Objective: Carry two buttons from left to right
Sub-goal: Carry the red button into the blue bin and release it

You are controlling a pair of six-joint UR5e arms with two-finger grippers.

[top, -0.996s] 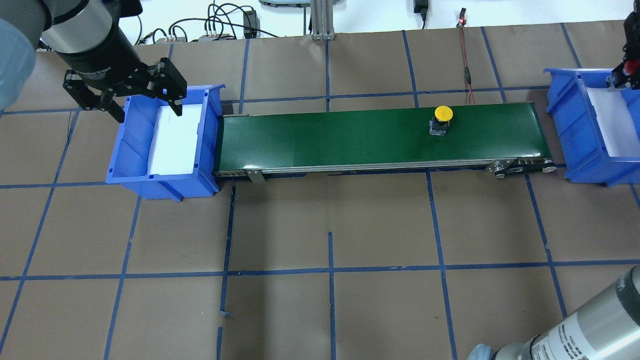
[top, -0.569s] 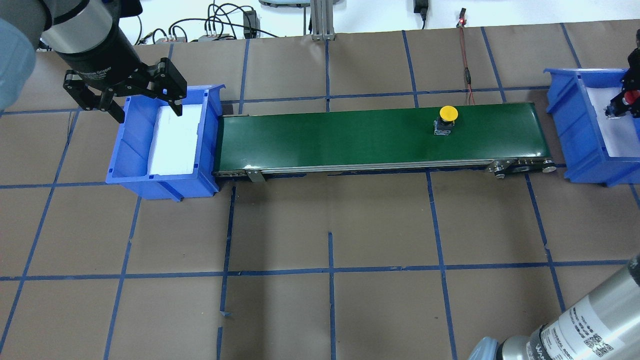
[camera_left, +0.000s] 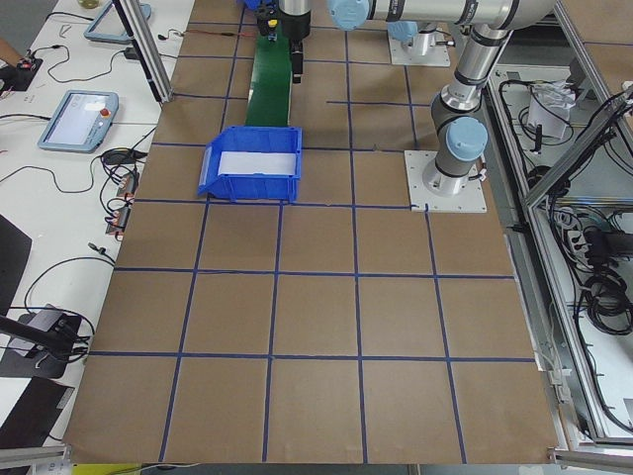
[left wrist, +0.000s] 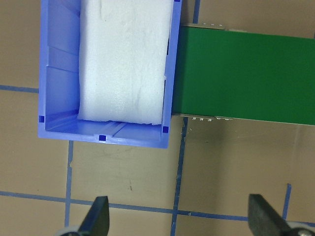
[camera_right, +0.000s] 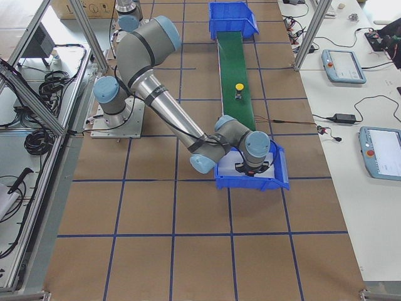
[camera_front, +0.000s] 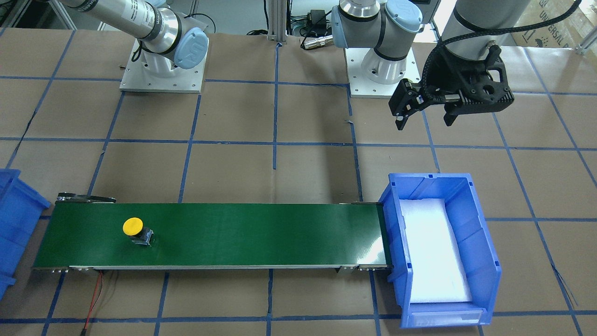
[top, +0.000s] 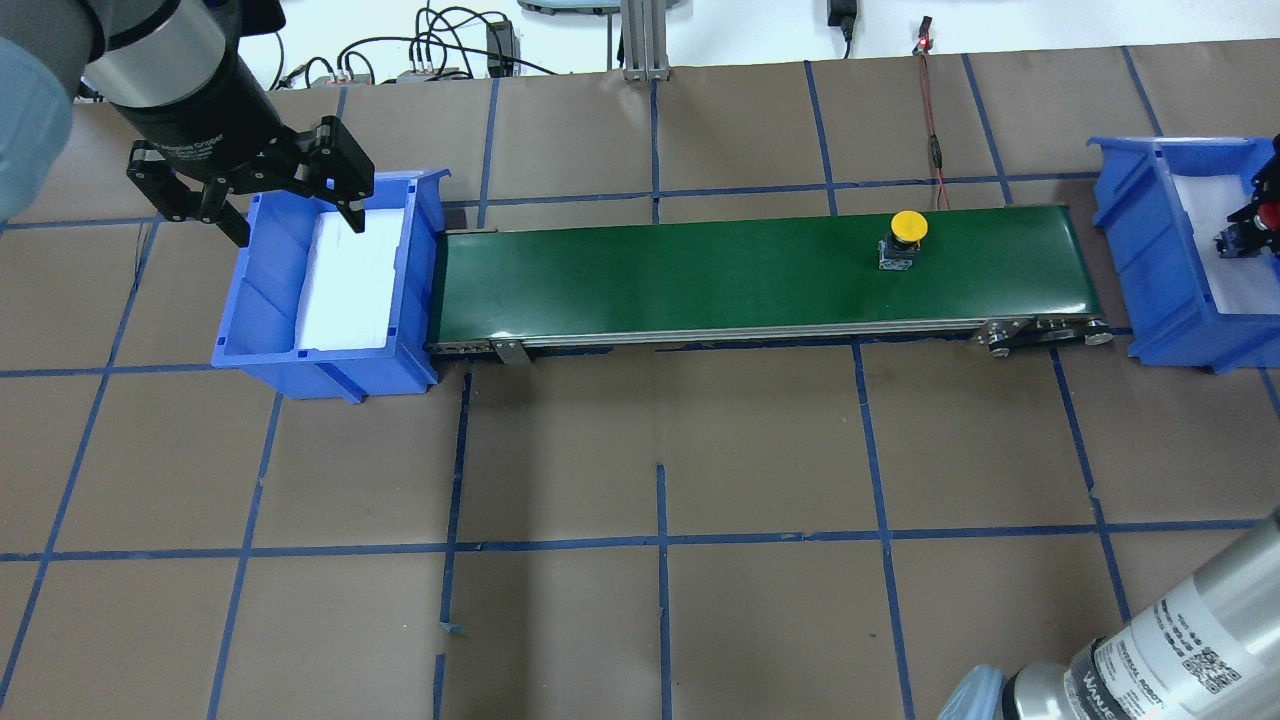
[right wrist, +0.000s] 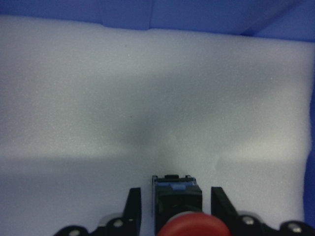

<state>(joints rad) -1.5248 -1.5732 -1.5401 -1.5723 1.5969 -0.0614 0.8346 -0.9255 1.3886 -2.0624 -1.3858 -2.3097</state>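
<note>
Robotics lab — taped table (top: 760,450), teach pendants (camera_right: 343,66)

Red button (right wrist: 179,206), half below the right wrist view's edge.

- Right arm (camera_front: 135,18), left arm (camera_front: 368,18): silver tubes; pale blue joint caps (camera_front: 189,49), logo-embossed.
- Mounting plates (camera_front: 135,81): light, square, screwed along the edges.
- Left gripper (camera_front: 424,120): black, two-finger; black corrugated cable (camera_front: 431,58).
- Right forearm label (top: 1180,655): white, printed text, QR code.

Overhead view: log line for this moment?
left hand open, empty | right hand releases red button in right bin | yellow button on belt
</note>
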